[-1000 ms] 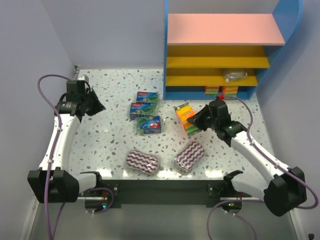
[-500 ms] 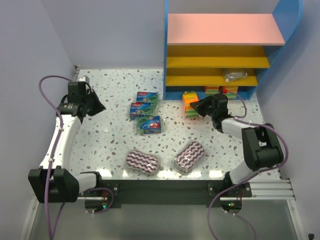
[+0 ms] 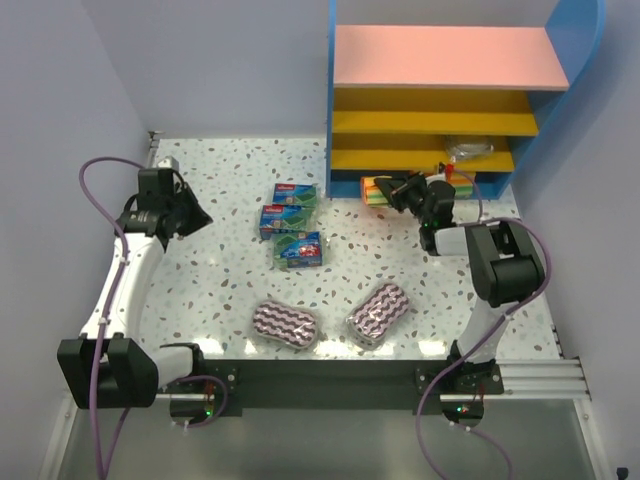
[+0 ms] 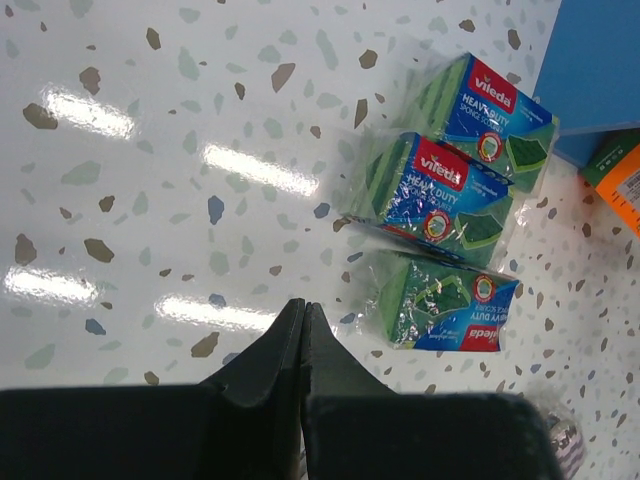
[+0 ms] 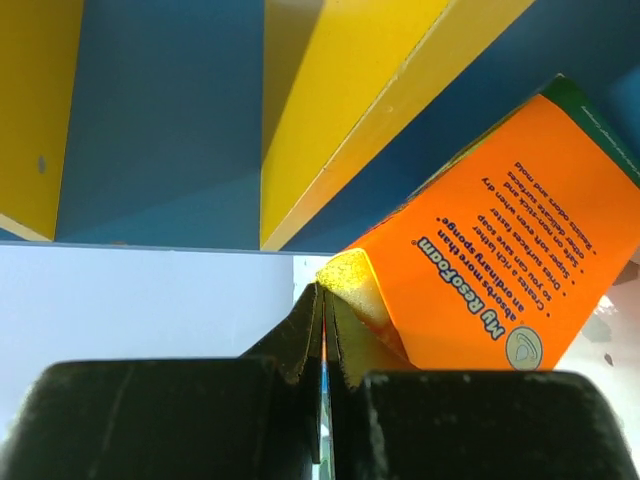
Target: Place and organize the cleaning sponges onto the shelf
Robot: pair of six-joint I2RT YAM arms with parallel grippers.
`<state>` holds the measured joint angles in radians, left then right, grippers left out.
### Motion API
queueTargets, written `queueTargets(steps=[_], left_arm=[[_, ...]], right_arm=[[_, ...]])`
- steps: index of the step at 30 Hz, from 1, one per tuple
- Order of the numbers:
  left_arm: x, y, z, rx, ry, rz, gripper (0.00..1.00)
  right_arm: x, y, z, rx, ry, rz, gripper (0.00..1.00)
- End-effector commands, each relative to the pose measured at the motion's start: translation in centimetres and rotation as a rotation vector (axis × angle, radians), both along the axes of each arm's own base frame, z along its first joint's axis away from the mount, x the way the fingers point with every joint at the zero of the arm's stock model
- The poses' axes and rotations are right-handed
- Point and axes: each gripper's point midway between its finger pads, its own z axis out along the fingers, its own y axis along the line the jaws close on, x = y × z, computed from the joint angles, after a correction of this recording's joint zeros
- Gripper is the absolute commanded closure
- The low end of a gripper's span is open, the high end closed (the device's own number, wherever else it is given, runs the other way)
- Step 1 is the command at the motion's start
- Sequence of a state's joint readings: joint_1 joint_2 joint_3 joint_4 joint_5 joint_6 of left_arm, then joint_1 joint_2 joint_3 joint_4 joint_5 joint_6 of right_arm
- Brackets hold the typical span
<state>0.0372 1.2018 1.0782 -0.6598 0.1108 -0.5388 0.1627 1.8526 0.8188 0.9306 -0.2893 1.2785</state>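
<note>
A white terrazzo tabletop (image 4: pixel 150 60) flecked with grey and brown chips is spreading out beneath the left gripper (image 4: pixel 303 308). Bright streaks of light (image 4: pixel 260 168) are glinting on it just ahead of the fingertips. A pale lilac wall (image 3: pixel 60 120) is standing behind that gripper.

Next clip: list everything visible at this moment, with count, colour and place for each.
green-blue flat packs: three, green and blue, in a column mid-table, left of the shelf.
purple-white wavy pads: two, purple and white, near table edge.
orange-yellow-green sponge pack: one, held at the shelf's bottom opening.
silvery-grey scourer pack: one, on a lower yellow board.
orange-green blocks: at the shelf's foot, partly hidden, count unclear.
shelf: one, blue sides, pink top, yellow boards, far right.
table: one, white, speckled.
left gripper: shut, empty, over bare table.
right gripper: shut on the orange-yellow-green sponge pack.
</note>
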Motion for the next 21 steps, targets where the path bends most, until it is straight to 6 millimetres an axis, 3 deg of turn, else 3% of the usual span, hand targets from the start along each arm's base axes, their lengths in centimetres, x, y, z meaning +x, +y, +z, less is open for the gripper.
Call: queueTargets(steps=[1, 3, 7, 9, 13, 14, 16, 17, 18, 21], left_arm=[[0.3, -0.1, 0.8, -0.020, -0.057, 0.021, 0.99], [0.1, -0.3, 0.7, -0.033, -0.060, 0.023, 0.99], [0.1, -0.8, 0.2, -0.056, -0.052, 0.009, 0.99], [0.1, -0.8, 0.1, -0.060, -0.050, 0.008, 0.99], [0.4, -1.1, -0.2, -0.068, -0.052, -0.005, 0.99], [0.4, -1.3, -0.4, -0.074, -0.046, -0.011, 0.99], [0.4, -1.3, -0.4, -0.073, -0.043, -0.015, 1.00], [0.2, -1.2, -0.4, -0.071, -0.042, -0.015, 1.00], [0.1, -1.1, -0.4, -0.065, -0.041, -0.015, 1.00], [-0.5, -0.9, -0.2, -0.050, -0.043, -0.010, 1.00]], right_arm=[[-0.9, -0.8, 2.9, -0.042, -0.059, 0.000, 1.00], [-2.1, -0.9, 2.1, -0.060, 0.000, 0.009, 1.00], [-4.1, -1.0, 3.1, -0.092, 0.009, 0.031, 1.00], [-4.0, -1.6, 2.9, -0.123, 0.013, -0.003, 1.00], [-1.4, -2.0, 2.0, -0.121, 0.000, -0.039, 1.00], [-0.6, -1.7, -0.2, -0.117, 0.037, -0.028, 1.00], [1.1, -1.6, -0.5, -0.097, 0.025, -0.042, 1.00], [1.6, -1.6, -1.9, -0.097, 0.047, -0.053, 1.00], [2.3, -1.7, -1.6, -0.086, 0.032, -0.067, 1.00], [3.2, -2.5, -3.2, -0.111, 0.077, -0.120, 1.00]])
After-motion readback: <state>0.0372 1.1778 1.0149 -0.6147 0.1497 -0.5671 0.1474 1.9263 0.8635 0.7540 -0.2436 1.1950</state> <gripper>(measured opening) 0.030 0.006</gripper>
